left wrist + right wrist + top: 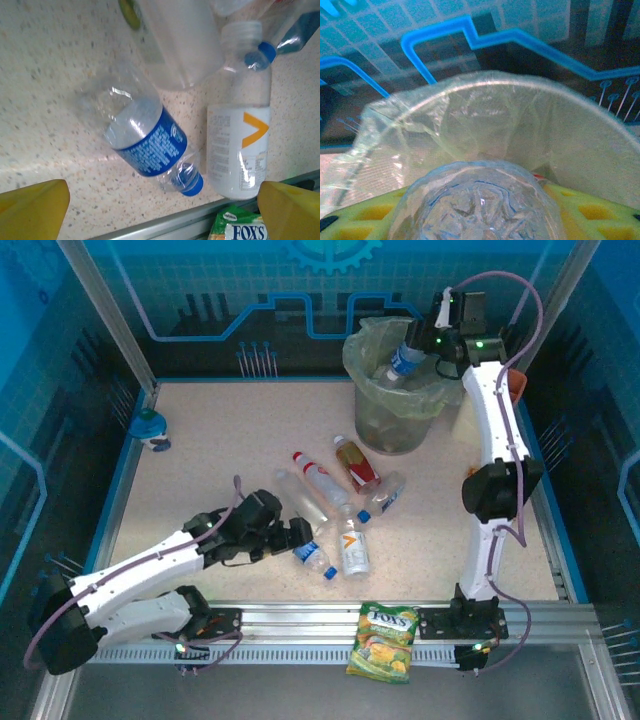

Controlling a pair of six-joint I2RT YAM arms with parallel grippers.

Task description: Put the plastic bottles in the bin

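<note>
Six or so plastic bottles [305, 498] lie loose mid-table. The right gripper [428, 345] is clamped on a blue-labelled bottle [405, 360] angled over the far-right grey bin [400, 430], well inside its rim; let go there, it should drop in. The left gripper [295, 537], jaws spread wide, hovers over a slanted blue-banded bottle [150, 140] by the near rail, which may roll aside into the orange-V bottle [239, 145] just beside it.
</note>
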